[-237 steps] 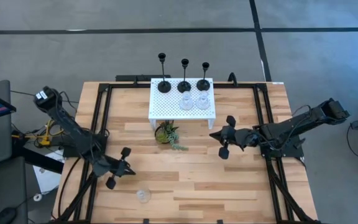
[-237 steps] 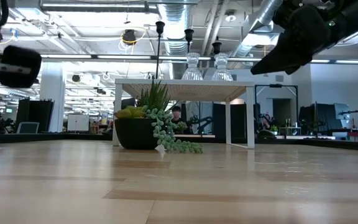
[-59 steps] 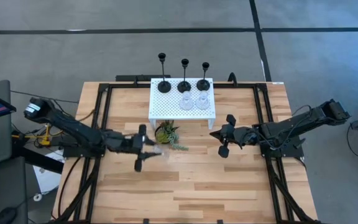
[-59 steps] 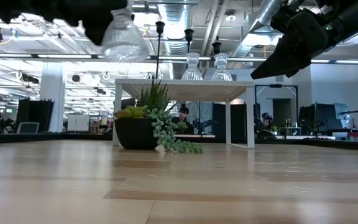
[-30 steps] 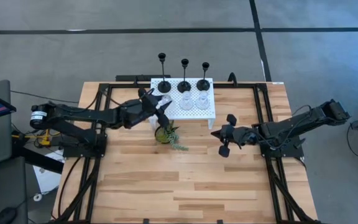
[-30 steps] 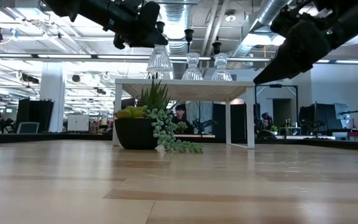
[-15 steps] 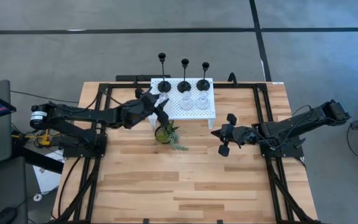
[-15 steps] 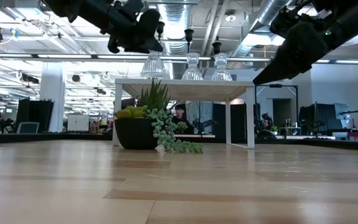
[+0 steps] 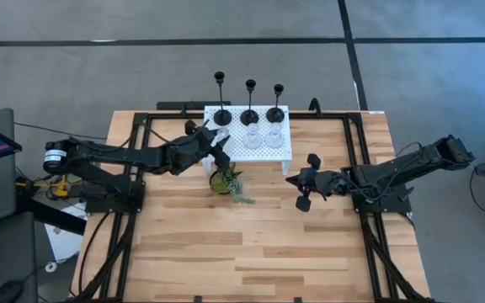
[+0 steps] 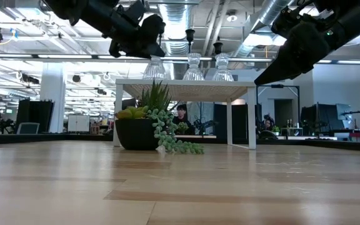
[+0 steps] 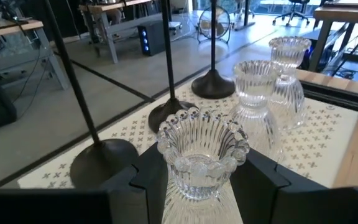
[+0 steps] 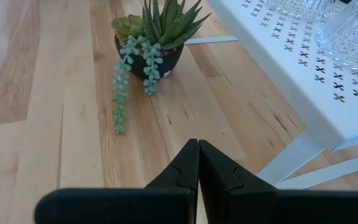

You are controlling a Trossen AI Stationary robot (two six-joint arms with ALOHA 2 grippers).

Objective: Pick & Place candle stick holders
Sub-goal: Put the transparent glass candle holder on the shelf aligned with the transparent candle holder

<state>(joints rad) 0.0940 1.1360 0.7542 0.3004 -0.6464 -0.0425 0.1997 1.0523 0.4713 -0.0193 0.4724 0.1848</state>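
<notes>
Left pincer (image 11: 197,180) grips a clear glass holder (image 11: 201,155) between its two dark fingers (image 11: 145,180), one on each side of the ribbed body, half spread to the glass's width. That holder stands upright, long axis vertical, scalloped mouth up, over the front left part of the white stand (image 9: 286,148); whether its foot touches the perforated top cannot be told. In the low view the glass (image 10: 154,67) sits at the stand's top level under the pincer (image 10: 144,39), at the left end of the row. Two more glass holders (image 9: 251,137) (image 9: 273,136) stand upright just beside it on the stand, mouths up. Behind them three black holders (image 9: 221,99) (image 9: 250,101) (image 9: 277,103) stand upright along the stand's far edge, thin stems vertical, bases on the stand, tallest at the left. A small plant (image 9: 226,181) sits on the counter (image 9: 268,244) just in front of the stand. Right pincer (image 12: 197,163) is fully closed on nothing and hangs above the counter, well to the right of the plant, pointing toward it.
</notes>
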